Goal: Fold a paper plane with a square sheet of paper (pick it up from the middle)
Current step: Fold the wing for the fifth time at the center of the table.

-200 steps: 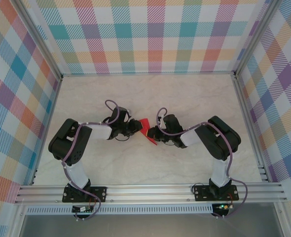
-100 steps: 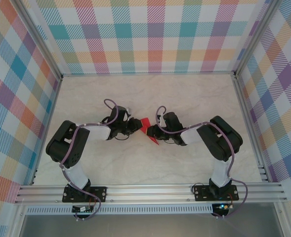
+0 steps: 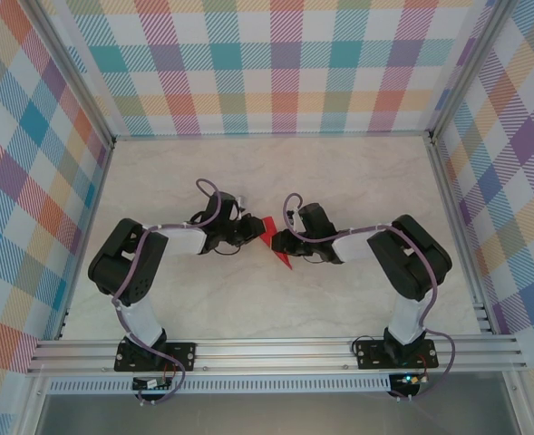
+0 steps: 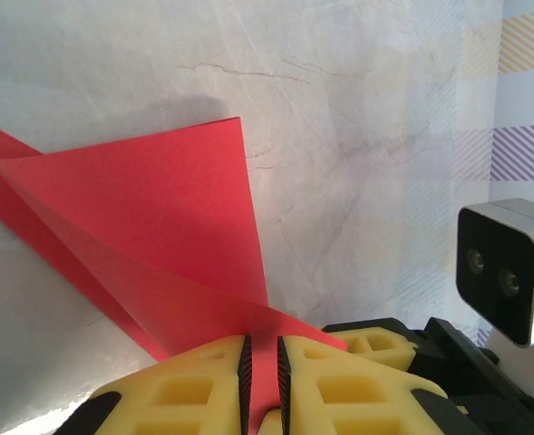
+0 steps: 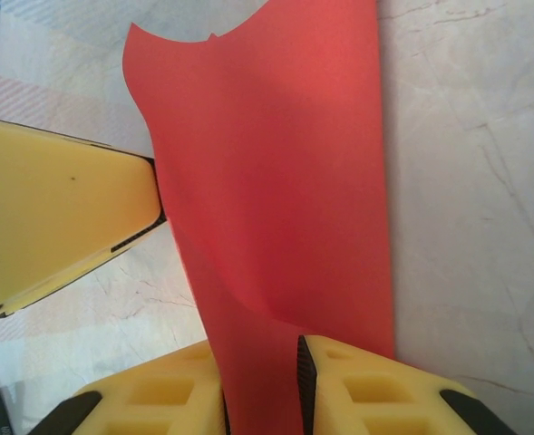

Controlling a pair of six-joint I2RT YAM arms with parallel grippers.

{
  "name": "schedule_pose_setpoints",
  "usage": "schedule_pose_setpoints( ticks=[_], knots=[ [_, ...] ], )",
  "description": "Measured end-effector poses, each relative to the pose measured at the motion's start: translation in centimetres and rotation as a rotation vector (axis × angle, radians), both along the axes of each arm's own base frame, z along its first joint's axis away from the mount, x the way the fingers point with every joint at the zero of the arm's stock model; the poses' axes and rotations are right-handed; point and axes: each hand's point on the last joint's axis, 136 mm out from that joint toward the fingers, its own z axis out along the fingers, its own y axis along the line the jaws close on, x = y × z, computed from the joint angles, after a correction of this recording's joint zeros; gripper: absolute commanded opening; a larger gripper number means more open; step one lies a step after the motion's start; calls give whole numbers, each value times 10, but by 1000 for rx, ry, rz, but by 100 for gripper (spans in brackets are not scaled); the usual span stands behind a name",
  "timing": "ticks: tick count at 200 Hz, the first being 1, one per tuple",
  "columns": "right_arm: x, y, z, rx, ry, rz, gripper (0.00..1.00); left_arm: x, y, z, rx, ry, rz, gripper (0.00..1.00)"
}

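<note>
in the last second both arms have crept slightly toward the far wall, and the right gripper point(image 5: 259, 367) has loosened around the red paper point(image 3: 268, 228); i cannot tell if it still pinches. the left gripper point(image 4: 262, 372) stays part open around a folded edge, mid-desk point(image 3: 357, 181). it looks like a regrasp mid-fold. i count one paper and two grippers.

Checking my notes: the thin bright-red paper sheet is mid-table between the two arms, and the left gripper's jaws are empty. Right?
Not empty: the left gripper has its jaws part open around the thin bright-red paper sheet, as the left wrist view shows. The rest of your note holds.
</note>
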Motion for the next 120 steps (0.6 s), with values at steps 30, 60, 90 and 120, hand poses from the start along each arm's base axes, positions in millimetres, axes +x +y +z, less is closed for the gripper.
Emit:
schedule_pose_setpoints(
  ticks=[30, 60, 90, 120],
  knots=[
    [1, -3, 1, -26, -10, -1, 25, 0, -4, -2, 1, 4, -13, 17],
    [1, -5, 0, -35, -10, -8, 20, -1, -5, -3, 4, 4, -17, 17],
    [1, -5, 0, -30, 1, -18, 17, 0, -6, -6, 8, 11, -17, 17],
    [1, -4, -4, -20, 30, -31, 15, 1, -6, -10, 12, 19, -18, 17]
  ],
)
